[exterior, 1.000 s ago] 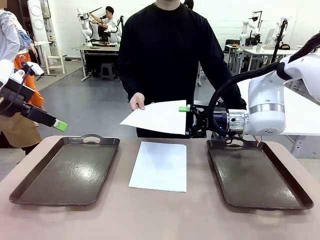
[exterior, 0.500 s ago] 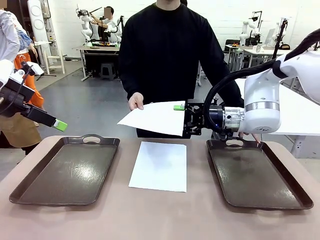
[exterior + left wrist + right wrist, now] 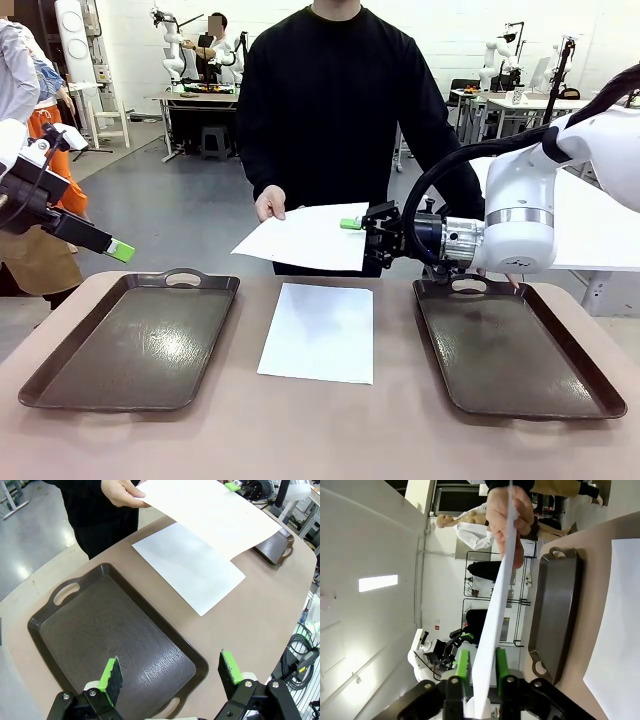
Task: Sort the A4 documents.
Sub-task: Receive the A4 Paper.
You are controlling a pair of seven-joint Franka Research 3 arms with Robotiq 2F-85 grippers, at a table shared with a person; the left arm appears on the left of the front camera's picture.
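A person's hand (image 3: pixel 270 205) holds one A4 document (image 3: pixel 300 235) in the air above the table's far edge. My right gripper (image 3: pixel 352 232) reaches in from the right and straddles that sheet's right edge. In the right wrist view its green pads flank the sheet (image 3: pixel 495 605) closely, but I cannot tell whether they press it. A second A4 document (image 3: pixel 318 332) lies flat on the table between the two trays. My left gripper (image 3: pixel 120 250) hangs open and empty at the far left, above the left tray (image 3: pixel 115 635).
Two dark brown handled trays sit on the tan table, the left tray (image 3: pixel 130 345) and the right tray (image 3: pixel 510 350), both bare. The person stands at the far side, in the middle. My right arm (image 3: pixel 520 215) hovers over the right tray's far handle.
My right gripper has slid left onto the held sheet's edge and its jaws have narrowed around it. The person has kept the sheet at about the same height. The left arm has not moved.
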